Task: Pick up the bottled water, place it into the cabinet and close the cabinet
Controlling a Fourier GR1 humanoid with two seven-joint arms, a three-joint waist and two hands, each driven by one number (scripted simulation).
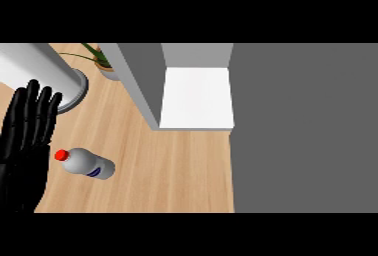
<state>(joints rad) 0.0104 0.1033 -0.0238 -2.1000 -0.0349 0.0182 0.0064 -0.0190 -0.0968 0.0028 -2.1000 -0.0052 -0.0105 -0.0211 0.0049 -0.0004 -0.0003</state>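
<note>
A white water bottle [88, 164] with a red cap stands upright on the wooden counter [170, 170]. My left hand [26, 135] rests open at the left edge, fingers straight up, just left of the bottle's cap and not holding it. The cabinet [196, 97] stands at the back centre with a white shelf floor showing; its grey door [140, 85] is swung open along its right side. My right hand does not show.
A large metal cylinder [44, 70] stands at the back left. A potted plant [103, 62] sits behind it beside the cabinet's left wall. The cabinet's open grey door [306, 130] fills the right side.
</note>
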